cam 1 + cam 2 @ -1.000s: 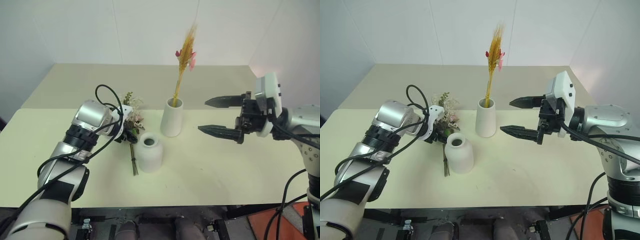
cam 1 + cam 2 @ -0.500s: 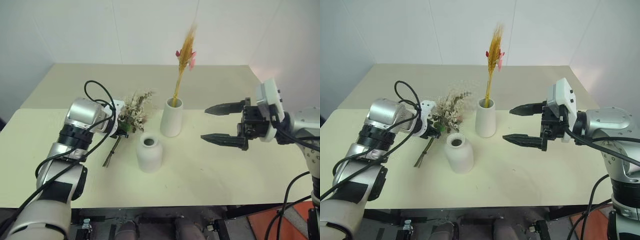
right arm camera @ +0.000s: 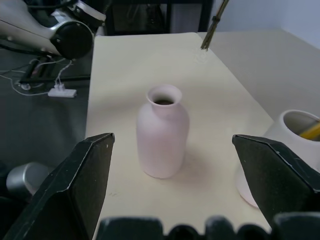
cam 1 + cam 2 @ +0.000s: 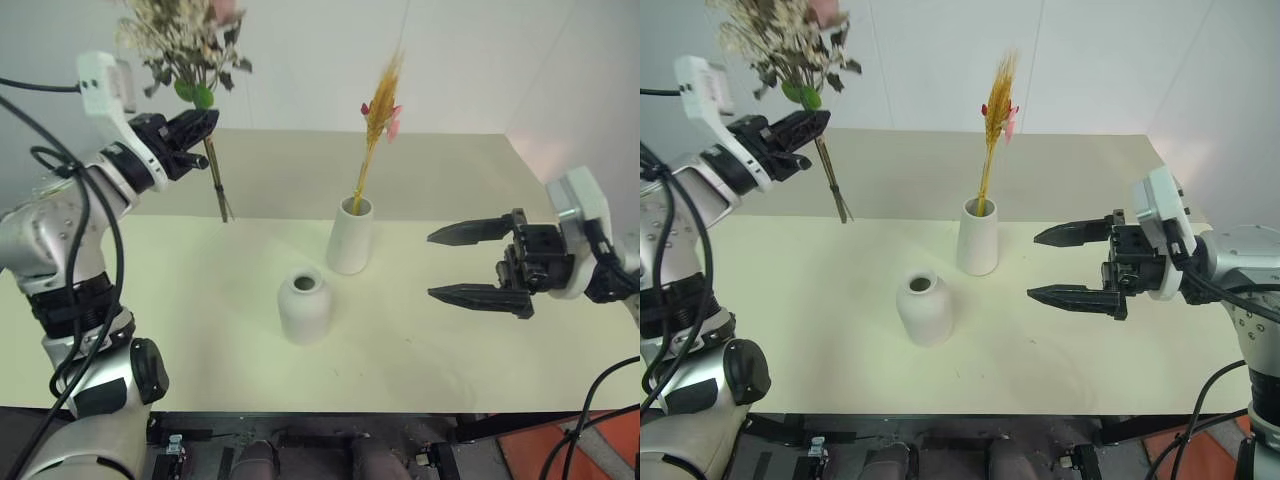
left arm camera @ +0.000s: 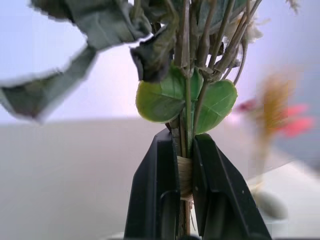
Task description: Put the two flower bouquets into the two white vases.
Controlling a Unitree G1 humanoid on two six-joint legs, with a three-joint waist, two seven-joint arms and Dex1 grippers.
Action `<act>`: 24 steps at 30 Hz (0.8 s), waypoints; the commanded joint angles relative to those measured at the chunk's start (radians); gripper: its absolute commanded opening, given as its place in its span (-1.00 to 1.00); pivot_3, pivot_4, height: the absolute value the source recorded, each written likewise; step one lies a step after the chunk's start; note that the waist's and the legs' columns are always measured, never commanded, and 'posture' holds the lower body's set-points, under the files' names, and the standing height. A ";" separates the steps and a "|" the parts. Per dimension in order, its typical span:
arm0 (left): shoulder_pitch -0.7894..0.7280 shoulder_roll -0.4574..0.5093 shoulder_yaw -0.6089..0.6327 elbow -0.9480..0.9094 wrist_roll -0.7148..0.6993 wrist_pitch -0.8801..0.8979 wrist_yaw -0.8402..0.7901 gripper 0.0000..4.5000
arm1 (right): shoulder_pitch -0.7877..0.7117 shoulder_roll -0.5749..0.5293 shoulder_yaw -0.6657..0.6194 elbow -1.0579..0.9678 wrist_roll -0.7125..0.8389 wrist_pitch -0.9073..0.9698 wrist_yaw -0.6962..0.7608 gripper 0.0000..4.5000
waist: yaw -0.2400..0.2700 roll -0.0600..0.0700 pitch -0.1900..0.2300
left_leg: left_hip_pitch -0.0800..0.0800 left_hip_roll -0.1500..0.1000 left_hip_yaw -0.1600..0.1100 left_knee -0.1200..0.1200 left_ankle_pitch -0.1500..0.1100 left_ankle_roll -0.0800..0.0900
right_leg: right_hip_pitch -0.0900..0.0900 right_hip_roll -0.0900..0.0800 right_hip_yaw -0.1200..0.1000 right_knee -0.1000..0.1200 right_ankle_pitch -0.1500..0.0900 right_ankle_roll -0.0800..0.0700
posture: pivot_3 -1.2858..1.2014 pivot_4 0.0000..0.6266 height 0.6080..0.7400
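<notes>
Bushy bouquet (image 4: 185, 45) clamped in left tool (image 4: 200, 125) high above table (image 4: 180, 330); right tool (image 4: 450, 263) spread beside vases (image 4: 303, 307)

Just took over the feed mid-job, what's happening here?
The left claw is shut on the bushy bouquet, holding it upright above the table's left side. The straw bunch already stands in the taller vase. The squat vase is empty. The right claw hovers open to the right of both vases.
</notes>
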 commanded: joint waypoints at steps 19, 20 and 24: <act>0.085 -0.046 -0.192 -0.103 -0.344 -0.041 -0.146 -0.96 | 0.029 0.012 -0.032 -0.088 0.053 -0.021 -0.076 1.00 | -0.001 0.000 0.000 | 0.000 0.000 0.000 0.002 0.000 0.000 | 0.001 0.001 0.000 0.000 -0.001 0.003 | 0.03 -0.52 1.00; 0.089 -0.045 -0.197 -0.103 -0.344 -0.047 -0.149 -0.96 | 0.032 0.014 -0.031 -0.091 0.052 -0.023 -0.081 1.00 | -0.001 0.000 0.000 | 0.000 0.000 0.000 0.002 0.000 0.000 | 0.001 0.001 0.000 0.000 -0.001 0.004 | 0.03 -0.52 1.00; 0.106 -0.036 -0.232 -0.101 -0.321 -0.080 -0.173 -0.96 | 0.037 0.017 -0.030 -0.097 0.054 -0.027 -0.094 1.00 | 0.000 0.000 0.000 | 0.000 0.000 0.000 0.002 0.000 0.000 | 0.001 0.001 0.000 0.000 -0.002 0.005 | 0.03 -0.52 1.00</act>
